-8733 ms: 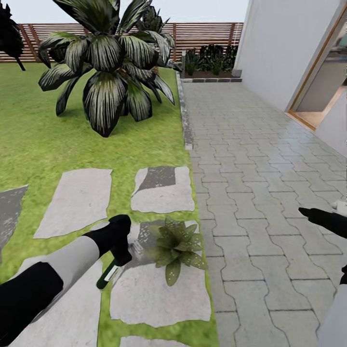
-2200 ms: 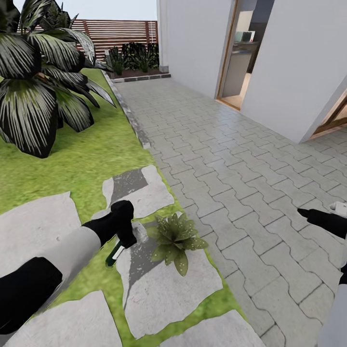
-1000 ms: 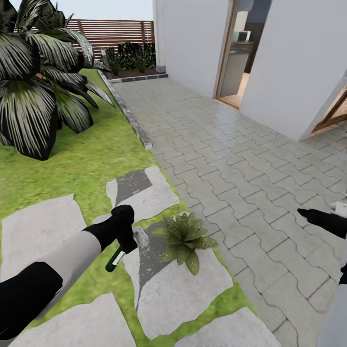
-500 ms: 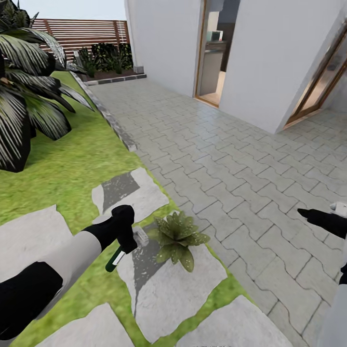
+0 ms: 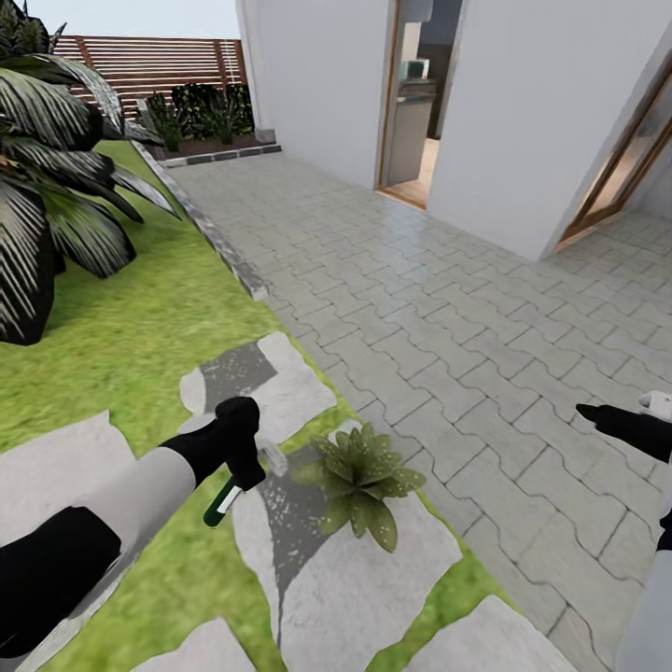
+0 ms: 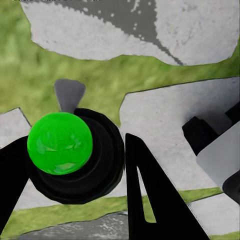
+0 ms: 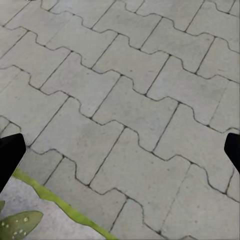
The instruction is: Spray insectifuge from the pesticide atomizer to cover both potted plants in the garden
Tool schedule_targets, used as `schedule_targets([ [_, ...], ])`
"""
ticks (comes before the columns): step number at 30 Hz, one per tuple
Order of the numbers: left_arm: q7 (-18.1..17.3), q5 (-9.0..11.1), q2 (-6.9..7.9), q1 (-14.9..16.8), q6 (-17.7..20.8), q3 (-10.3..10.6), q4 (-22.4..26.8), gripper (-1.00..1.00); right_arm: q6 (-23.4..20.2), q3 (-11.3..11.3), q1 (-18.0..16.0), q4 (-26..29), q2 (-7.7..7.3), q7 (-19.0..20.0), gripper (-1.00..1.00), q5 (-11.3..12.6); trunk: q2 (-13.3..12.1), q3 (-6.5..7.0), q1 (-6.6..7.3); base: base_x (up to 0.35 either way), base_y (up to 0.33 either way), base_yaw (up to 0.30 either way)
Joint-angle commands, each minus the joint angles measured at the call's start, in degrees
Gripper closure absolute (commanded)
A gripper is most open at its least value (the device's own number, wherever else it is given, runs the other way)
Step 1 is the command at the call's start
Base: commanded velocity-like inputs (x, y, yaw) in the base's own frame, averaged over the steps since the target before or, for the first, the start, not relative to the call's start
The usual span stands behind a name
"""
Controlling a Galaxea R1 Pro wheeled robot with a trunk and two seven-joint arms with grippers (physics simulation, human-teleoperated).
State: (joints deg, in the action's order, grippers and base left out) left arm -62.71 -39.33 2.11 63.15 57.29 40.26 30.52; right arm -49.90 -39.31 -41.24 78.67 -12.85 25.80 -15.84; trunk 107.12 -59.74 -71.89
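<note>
Green bottle (image 5: 221,505) is clamped in the left gripper (image 5: 245,464), whitish spray head (image 5: 272,456) aimed at the small leafy plant (image 5: 364,479) just beside it on the stepping stone (image 5: 364,579). Right gripper (image 5: 597,415) hangs over the paving (image 5: 448,308), fingers apart, empty. Risks: nozzle sits low and off to one side, so far leaves may stay uncovered; slanted bottle could slip in the grip.

Head looks down; right wrist close over paving (image 7: 125,110).
</note>
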Motion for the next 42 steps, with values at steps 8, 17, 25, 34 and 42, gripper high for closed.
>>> schedule_targets([
  [8,-0.5,-0.5,-0.01,0.0,0.3,0.5,0.1,1.0,-0.2,-0.1,-0.1,0.1,0.01,0.6,-1.0,-0.6,0.0,-0.05,-0.02,0.128,0.129,-0.226],
  [17,-0.4,-0.5,-0.08,-6.2,0.2,0.4,0.2,1.0,-0.2,-0.1,-0.1,0.1,0.07,0.6,-1.0,-0.6,0.0,-0.05,-0.02,0.002,0.003,-0.041],
  [25,-0.5,-0.5,-0.08,-6.5,0.2,0.2,0.2,1.0,-0.2,-0.1,-0.1,0.1,0.02,0.6,-1.0,-0.6,0.0,-0.05,-0.02,0.0,0.0,0.0],
  [34,-0.7,-0.5,-0.09,-1.3,0.3,0.1,0.2,1.0,-0.2,-0.1,-0.1,0.1,0.01,0.6,-1.0,-0.5,0.0,-0.05,-0.02,0.0,0.0,0.0],
  [42,-0.7,-0.5,-0.09,0.5,0.3,-0.1,0.2,1.0,-0.2,-0.1,-0.1,0.1,0.01,0.6,-1.0,-0.5,0.0,-0.05,-0.02,0.0,0.0,0.0],
])
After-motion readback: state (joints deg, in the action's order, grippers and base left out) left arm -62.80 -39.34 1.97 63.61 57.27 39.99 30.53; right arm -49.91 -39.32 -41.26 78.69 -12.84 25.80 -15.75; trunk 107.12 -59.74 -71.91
